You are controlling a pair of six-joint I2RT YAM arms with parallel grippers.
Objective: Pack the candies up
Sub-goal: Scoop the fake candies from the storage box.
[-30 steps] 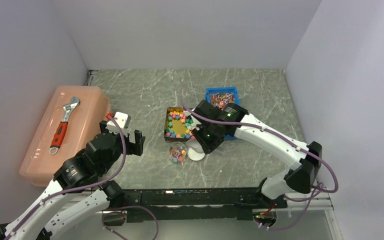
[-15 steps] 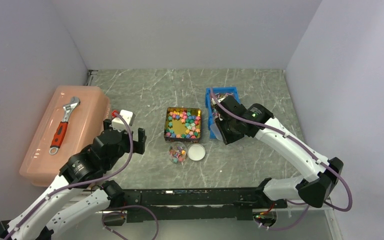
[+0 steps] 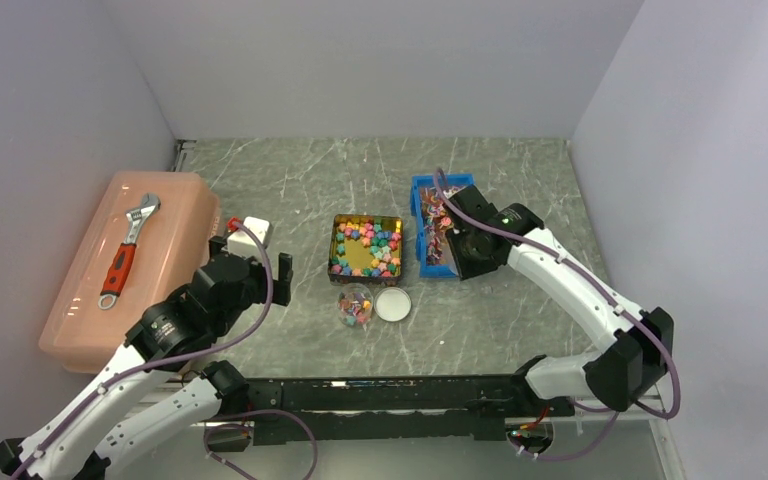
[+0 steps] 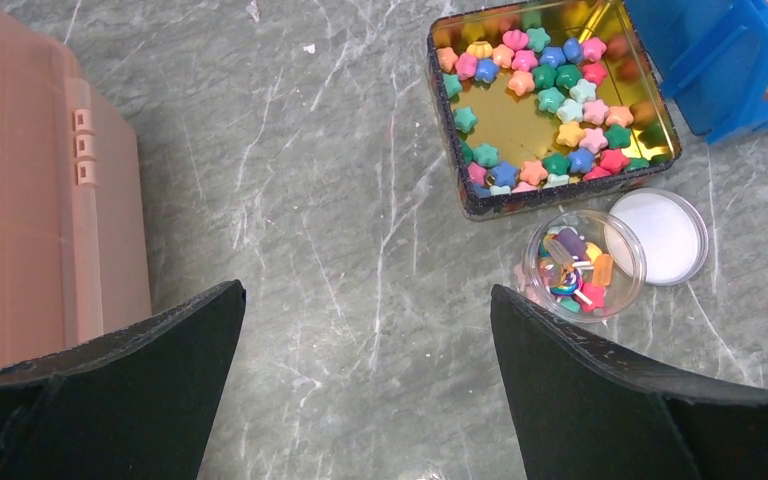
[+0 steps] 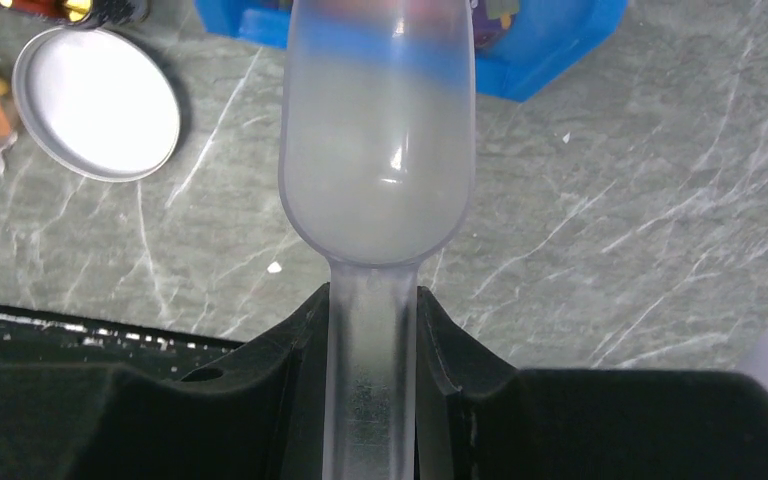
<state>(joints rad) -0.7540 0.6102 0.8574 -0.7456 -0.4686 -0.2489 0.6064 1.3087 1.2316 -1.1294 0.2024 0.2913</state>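
The candies (image 3: 365,243) are small pastel stars lying in an open gold tin (image 3: 338,240) at mid-table; they also show in the left wrist view (image 4: 545,80). A small clear jar (image 3: 356,305) with a few candies stands in front of the tin, its white lid (image 3: 393,304) beside it. My right gripper (image 3: 457,250) is shut on the handle of a translucent scoop (image 5: 377,150), held over the front edge of a blue bin (image 3: 430,190). The scoop bowl looks empty. My left gripper (image 3: 260,278) is open and empty, left of the jar (image 4: 583,263).
A salmon plastic box (image 3: 175,215) with a red-handled wrench (image 3: 128,240) on top lies at the left. The blue bin (image 5: 550,50) holds mixed sweets. Grey walls close in on three sides.
My right arm has swung right with the scoop, from over the tin and jar to the blue bin. My left arm has barely moved and stays open.
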